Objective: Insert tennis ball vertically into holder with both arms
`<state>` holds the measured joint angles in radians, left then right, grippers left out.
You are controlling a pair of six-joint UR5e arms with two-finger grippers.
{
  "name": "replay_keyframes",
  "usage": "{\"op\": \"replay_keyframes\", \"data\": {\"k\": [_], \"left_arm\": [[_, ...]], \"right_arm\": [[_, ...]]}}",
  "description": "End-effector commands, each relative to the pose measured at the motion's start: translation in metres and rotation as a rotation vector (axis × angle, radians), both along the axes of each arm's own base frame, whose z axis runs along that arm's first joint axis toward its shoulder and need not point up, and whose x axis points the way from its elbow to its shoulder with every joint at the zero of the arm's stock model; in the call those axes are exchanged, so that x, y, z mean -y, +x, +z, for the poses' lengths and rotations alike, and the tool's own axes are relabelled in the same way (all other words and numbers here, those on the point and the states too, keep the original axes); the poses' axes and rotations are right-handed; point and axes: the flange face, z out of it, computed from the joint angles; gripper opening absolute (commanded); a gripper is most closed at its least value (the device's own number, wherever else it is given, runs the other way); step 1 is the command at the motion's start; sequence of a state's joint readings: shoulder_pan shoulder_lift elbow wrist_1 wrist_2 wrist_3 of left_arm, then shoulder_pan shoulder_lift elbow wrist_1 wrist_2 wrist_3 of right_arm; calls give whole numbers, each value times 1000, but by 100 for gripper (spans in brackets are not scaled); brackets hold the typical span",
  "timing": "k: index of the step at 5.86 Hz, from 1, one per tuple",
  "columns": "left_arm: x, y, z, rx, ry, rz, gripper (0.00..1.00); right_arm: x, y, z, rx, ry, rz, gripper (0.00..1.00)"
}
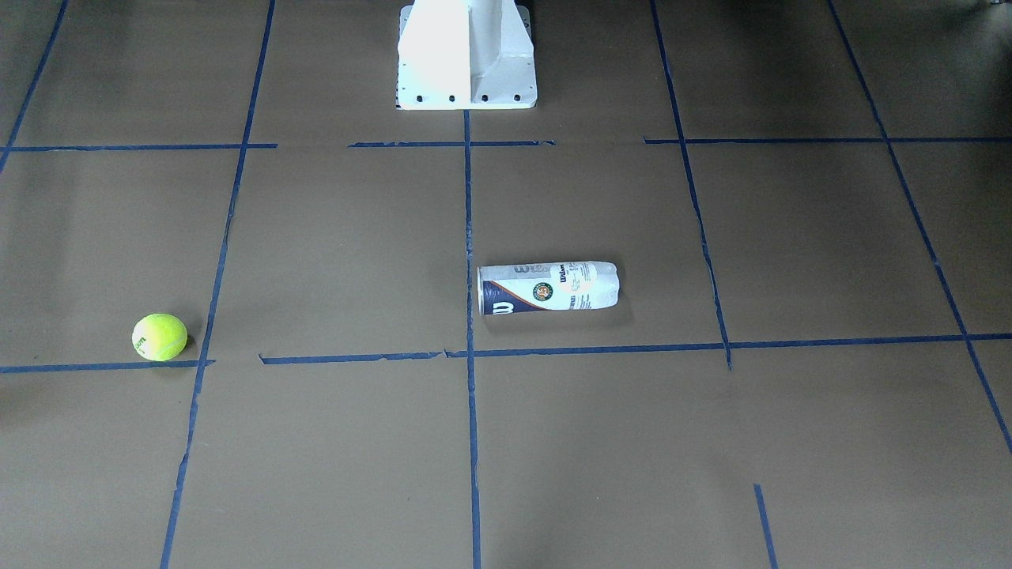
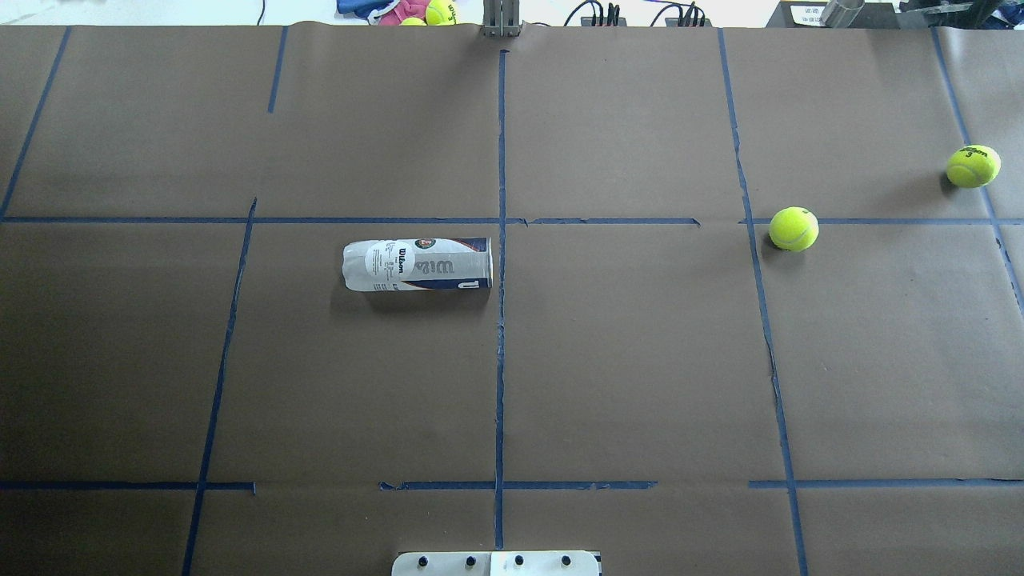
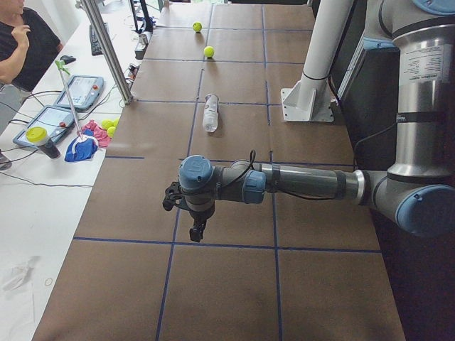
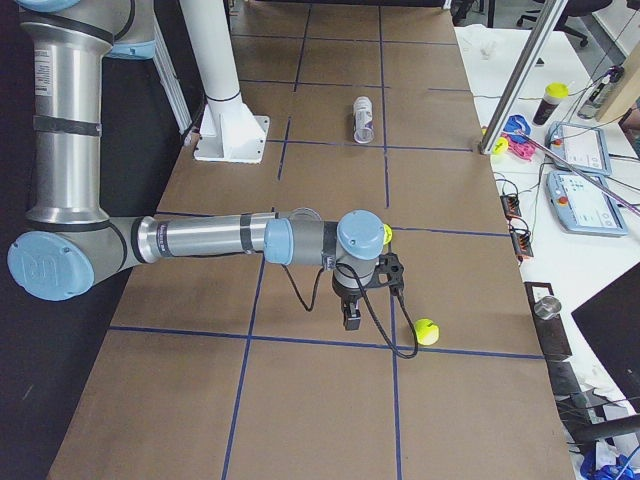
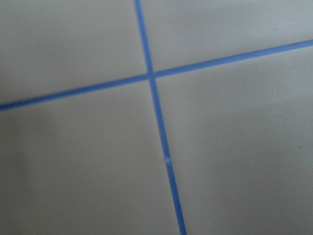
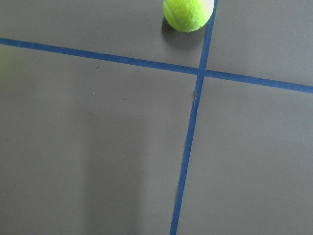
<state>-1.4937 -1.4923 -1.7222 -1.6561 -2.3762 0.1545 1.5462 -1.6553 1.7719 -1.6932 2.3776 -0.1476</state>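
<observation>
The holder (image 2: 417,264), a clear can with a white and navy Wilson label, lies on its side left of the centre tape line; it also shows in the front view (image 1: 549,287). A tennis ball (image 2: 794,229) rests on the right half, also in the front view (image 1: 159,337). A second tennis ball (image 2: 973,166) with dark print lies farther right. My left gripper (image 3: 197,231) and right gripper (image 4: 352,315) hang point-down above the table at its two ends, far from the can. They show only in the side views, so I cannot tell open or shut.
The brown table carries a grid of blue tape. The white pedestal base (image 1: 466,55) stands at the robot's edge. A ball (image 6: 188,13) lies by a tape crossing in the right wrist view. An operator (image 3: 18,42), tablets and cables are beyond the far edge.
</observation>
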Motion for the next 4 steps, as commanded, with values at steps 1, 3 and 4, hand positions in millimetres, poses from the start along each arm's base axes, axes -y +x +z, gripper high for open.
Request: {"op": "replay_keyframes", "data": {"k": [1, 3, 4], "left_arm": [[12, 61, -28, -26, 186, 120, 100], [45, 102, -91, -64, 370, 184, 100], [55, 154, -133, -95, 448, 269, 100]], "right_arm": [[1, 0, -2, 0, 4, 0, 100], [2, -1, -3, 0, 7, -1, 100], [2, -1, -3, -1, 6, 0, 100]]}}
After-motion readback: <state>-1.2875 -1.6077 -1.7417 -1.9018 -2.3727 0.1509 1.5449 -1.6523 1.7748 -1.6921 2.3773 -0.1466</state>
